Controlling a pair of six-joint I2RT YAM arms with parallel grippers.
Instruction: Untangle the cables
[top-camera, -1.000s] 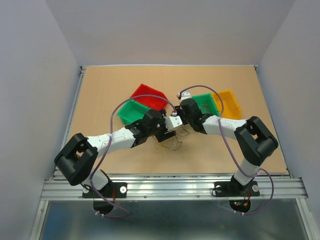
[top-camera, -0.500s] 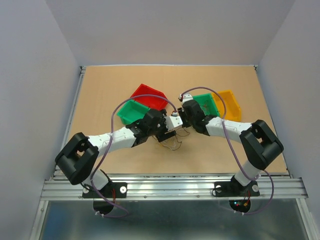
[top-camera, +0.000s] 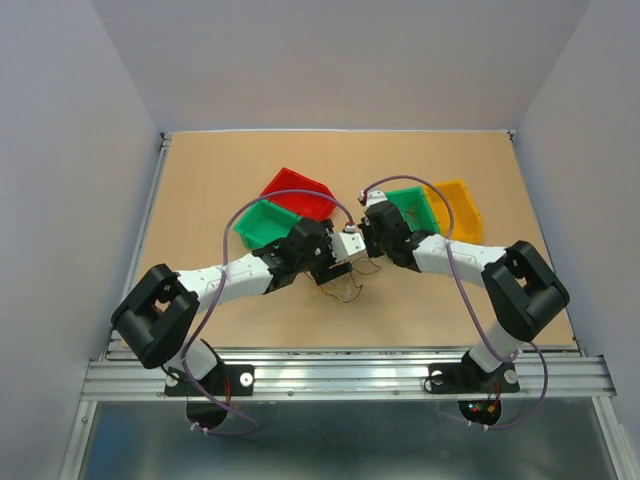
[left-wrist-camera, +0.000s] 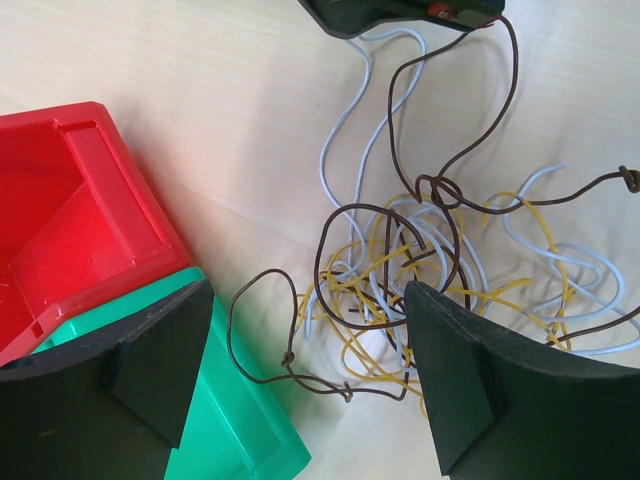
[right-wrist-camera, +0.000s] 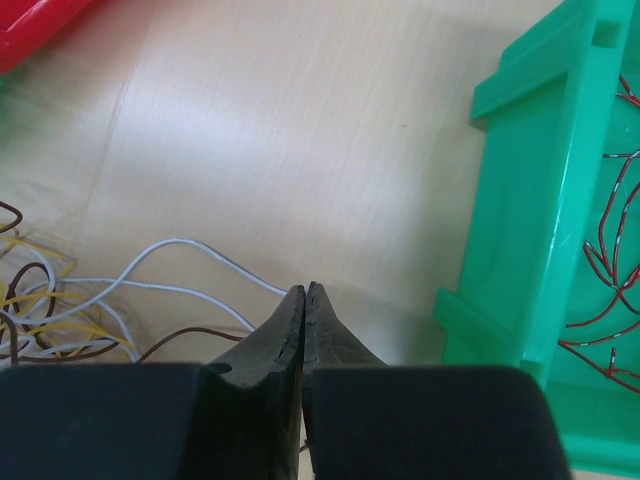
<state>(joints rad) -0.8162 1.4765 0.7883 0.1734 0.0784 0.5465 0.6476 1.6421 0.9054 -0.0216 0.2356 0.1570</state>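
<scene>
The right gripper (right-wrist-camera: 304, 291), open a second ago, is now closed, seemingly on whitish and brown strands of the cables (left-wrist-camera: 400, 255), while the left gripper (left-wrist-camera: 305, 305) is held wide.

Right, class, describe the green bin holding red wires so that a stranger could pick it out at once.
On the wooden table, look right of the tangled cables, where two bins stand side by side. Take the green bin beside the yellow bin. Unlike the other green bin by the red bin, it holds thin red wires.
</scene>
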